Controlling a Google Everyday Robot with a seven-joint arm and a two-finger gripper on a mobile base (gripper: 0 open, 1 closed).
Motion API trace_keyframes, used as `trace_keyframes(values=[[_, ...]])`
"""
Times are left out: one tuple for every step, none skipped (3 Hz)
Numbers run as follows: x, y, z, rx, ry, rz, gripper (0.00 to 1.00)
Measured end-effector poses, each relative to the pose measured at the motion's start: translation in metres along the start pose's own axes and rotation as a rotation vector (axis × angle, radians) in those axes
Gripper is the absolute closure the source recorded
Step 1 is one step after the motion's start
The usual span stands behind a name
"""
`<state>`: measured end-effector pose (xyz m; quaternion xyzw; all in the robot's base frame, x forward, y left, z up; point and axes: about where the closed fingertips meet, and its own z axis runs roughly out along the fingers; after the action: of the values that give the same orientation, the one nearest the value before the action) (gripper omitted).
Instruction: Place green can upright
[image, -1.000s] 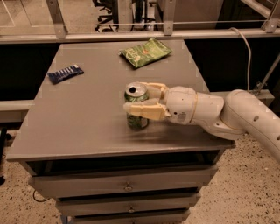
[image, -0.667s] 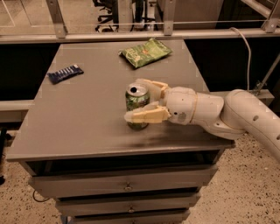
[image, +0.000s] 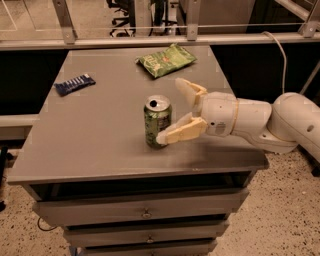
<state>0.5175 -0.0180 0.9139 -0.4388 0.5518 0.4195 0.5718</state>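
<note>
The green can (image: 157, 120) stands upright on the grey table (image: 100, 130), a little right of the middle, its silver top and pull-tab opening facing up. My gripper (image: 170, 111) reaches in from the right and is open, with the can free of its grasp. The far finger (image: 189, 91) is raised and apart from the can, behind and to its right. The tip of the near finger (image: 180, 132) lies at the can's lower right side, close to or touching it.
A flat green snack bag (image: 166, 59) lies at the back of the table. A dark blue packet (image: 74, 83) lies at the back left. The table's front edge is just in front of the can, with drawers (image: 145, 214) below. A rail (image: 150, 39) runs behind the table.
The gripper, which was already open around the can, has spread its fingers wider and drawn back to the right. The can stays upright on the table.
</note>
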Motion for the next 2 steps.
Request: trace_keyframes(values=[[-0.023, 0.001, -0.029, 0.018, 0.073, -0.027, 0.00], [-0.055, 0.004, -0.092, 0.078, 0.141, -0.046, 0.00]])
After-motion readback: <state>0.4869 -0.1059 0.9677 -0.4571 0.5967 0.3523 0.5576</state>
